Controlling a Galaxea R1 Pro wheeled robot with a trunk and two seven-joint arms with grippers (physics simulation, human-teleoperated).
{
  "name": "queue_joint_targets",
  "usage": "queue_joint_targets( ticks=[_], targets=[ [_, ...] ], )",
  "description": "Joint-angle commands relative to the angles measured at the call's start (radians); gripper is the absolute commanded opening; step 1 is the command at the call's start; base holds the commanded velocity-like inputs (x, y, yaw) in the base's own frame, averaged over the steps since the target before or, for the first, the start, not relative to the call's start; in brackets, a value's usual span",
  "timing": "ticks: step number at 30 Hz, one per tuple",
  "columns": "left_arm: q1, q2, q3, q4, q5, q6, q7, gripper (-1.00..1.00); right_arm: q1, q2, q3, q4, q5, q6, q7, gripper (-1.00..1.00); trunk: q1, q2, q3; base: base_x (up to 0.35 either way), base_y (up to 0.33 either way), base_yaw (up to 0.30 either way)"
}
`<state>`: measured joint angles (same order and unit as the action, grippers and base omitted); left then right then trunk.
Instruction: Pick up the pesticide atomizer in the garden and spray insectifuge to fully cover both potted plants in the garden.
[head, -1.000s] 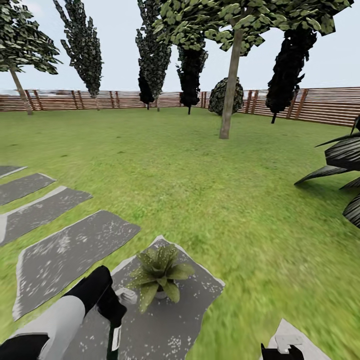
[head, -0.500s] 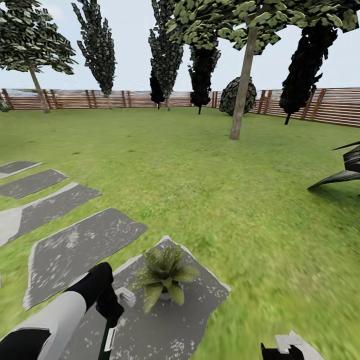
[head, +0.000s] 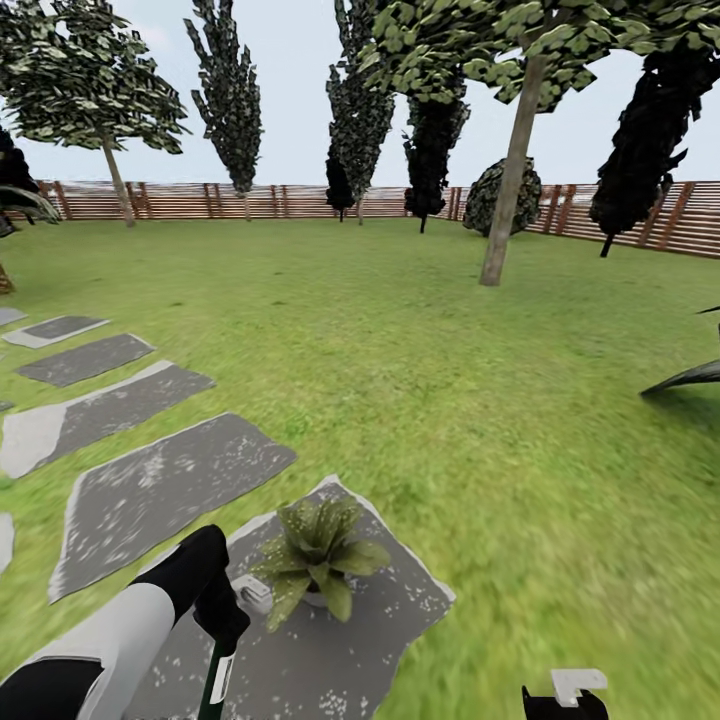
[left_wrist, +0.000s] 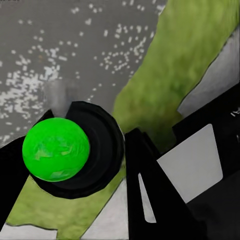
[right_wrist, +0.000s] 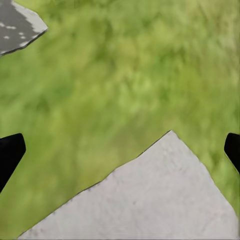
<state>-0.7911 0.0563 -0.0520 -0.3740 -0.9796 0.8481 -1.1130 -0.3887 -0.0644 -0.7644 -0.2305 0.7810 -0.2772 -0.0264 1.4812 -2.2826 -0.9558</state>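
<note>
Since a second ago the whole head view has swung left: trees and fence sit further right, more stepping stones show at the left, and the spiky dark plant at the right edge has mostly gone.

One potted plant (head: 315, 562) sits on the nearest stone (head: 350, 640), just beside the left gripper (head: 222, 625). That gripper is clamped on the atomizer (head: 216, 685), which hangs below it with its white label facing out; no writing is readable. In the left wrist view the atomizer (left_wrist: 75, 150) shows as a black round end with a bright green ball.

The right gripper (head: 565, 703) sits at the bottom edge; its fingertips (right_wrist: 10, 152) stand wide apart over grass and a pale stone corner (right_wrist: 160, 200).

Open lawn (head: 450, 400) runs from the stones to the fence (head: 300, 200).
</note>
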Motion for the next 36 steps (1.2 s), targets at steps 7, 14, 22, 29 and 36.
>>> queue_joint_targets(
  ticks=[7,14,22,29,36],
  targets=[
    [0.000,-0.001,-0.007,-0.002,-0.004,0.008,-0.008,-1.00,-0.001,0.000,-0.007,0.002,0.011,-0.005,-0.003,1.00,0.000,0.000,-0.001,0.137,-0.271,0.277],
    [0.000,0.000,-0.007,-0.002,-0.004,0.007,-0.007,-1.00,-0.001,-0.001,-0.009,0.001,0.011,-0.005,-0.003,1.00,0.000,0.000,-0.001,0.038,-0.273,0.169],
    [-0.014,0.007,-0.004,-0.003,-0.004,0.006,-0.010,-1.00,-0.001,-0.002,-0.008,0.000,0.012,-0.005,-0.003,1.00,0.000,0.000,-0.001,-0.158,-0.190,0.139],
    [-0.102,0.010,-0.007,-0.004,-0.105,0.005,-0.182,-1.00,-0.001,-0.003,-0.007,0.000,0.012,-0.004,-0.003,1.00,0.000,0.000,-0.001,-0.007,-0.005,0.021],
    [-0.137,0.007,-0.004,-0.006,-0.255,0.006,-0.300,-1.00,-0.001,-0.003,-0.007,0.000,0.011,-0.004,-0.003,1.00,0.000,0.000,-0.001,0.002,-0.002,0.055]
  ],
)
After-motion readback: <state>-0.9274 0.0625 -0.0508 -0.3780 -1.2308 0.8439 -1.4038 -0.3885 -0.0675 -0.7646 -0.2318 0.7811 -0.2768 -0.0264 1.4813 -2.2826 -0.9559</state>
